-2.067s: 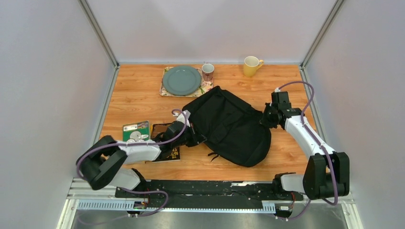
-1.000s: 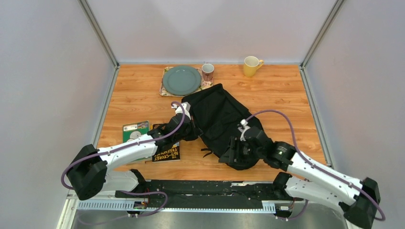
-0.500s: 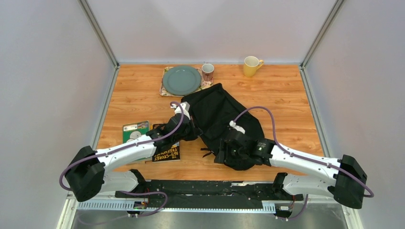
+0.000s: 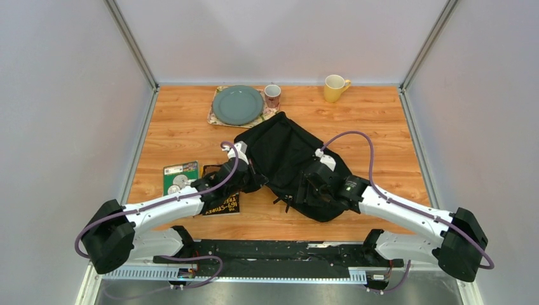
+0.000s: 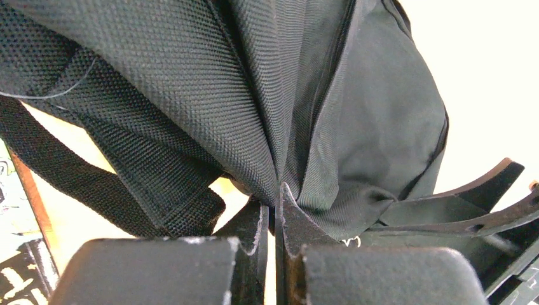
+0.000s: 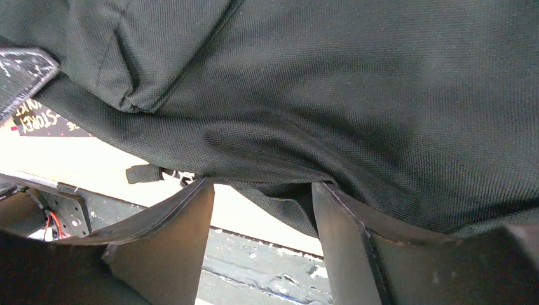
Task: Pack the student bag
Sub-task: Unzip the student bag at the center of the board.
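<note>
- The student bag (image 4: 283, 152) lies flat on the worktop (image 4: 184, 127), near the middle. One corner points toward the far edge and its rounded end toward the near edge, with loose straps spilling off its near-left side.
- The left fingers (image 5: 281, 202) are pressed together at the bag's left edge, pinching a fold of black fabric beside a zip line. A strap hangs just left of the pinch.
- The right fingers (image 4: 304, 189) sit on the near-right part of the bag. The right wrist view shows them standing well apart, tips against the upper side of the fabric. The cloth sags across the gap between them and they hold nothing.
- A black book with yellow lettering (image 4: 222, 204) lies on the worktop just left of the bag, partly under the left arm.
- A green disc case (image 4: 178, 176) lies beside the book, on its left.
- A grey-green plate (image 4: 237, 105) rests on a patterned mat (image 4: 213, 117) at the far side, close to the bag's far corner.
- A small patterned cup (image 4: 272, 95) stands upright just right of the plate.
- A yellow mug (image 4: 334, 88) stands upright farther right, near the back wall and well apart from the bag.
</note>
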Tool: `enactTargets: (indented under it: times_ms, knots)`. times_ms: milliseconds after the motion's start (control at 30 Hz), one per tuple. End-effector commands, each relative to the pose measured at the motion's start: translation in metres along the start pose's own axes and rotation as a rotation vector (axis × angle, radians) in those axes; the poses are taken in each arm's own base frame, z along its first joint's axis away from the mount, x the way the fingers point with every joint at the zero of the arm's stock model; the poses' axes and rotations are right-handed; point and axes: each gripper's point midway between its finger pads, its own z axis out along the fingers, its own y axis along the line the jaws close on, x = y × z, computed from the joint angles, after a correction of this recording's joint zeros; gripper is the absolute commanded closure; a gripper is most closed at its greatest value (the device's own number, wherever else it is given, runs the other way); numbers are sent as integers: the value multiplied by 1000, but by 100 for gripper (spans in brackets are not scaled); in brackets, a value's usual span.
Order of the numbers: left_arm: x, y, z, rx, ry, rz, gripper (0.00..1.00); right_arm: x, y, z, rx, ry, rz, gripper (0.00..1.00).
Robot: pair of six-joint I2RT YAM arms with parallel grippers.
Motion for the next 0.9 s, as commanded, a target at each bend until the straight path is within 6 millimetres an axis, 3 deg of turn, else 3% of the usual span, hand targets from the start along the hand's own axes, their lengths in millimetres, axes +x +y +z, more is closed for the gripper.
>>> enactTargets:
  times_ms: [0, 133, 233, 433, 533, 733, 867]
  knots:
    - [-6, -6, -3, 24, -45, -35, 100, -33, -11, -10, 33, -117, -56, 34]
    - [-2, -7, 3, 27, -32, -57, 100, -23, 16, -27, -113, -39, -52, 34]
    - [-3, -10, 7, 23, -27, -59, 100, -4, 38, -45, -224, 29, -15, 35]
    - [-7, -14, 8, 30, -39, -56, 100, 15, 56, -60, -314, 56, 56, 36]
    - [-8, -14, 7, 30, -36, -28, 100, 32, 67, -62, -346, 109, 50, 37]
    - [-3, -19, 7, 50, -10, -19, 100, 49, 76, -40, -276, 107, 114, 39]
    - [-5, -13, 3, 29, -15, 4, 100, 39, 73, -27, -234, 5, 194, 41]
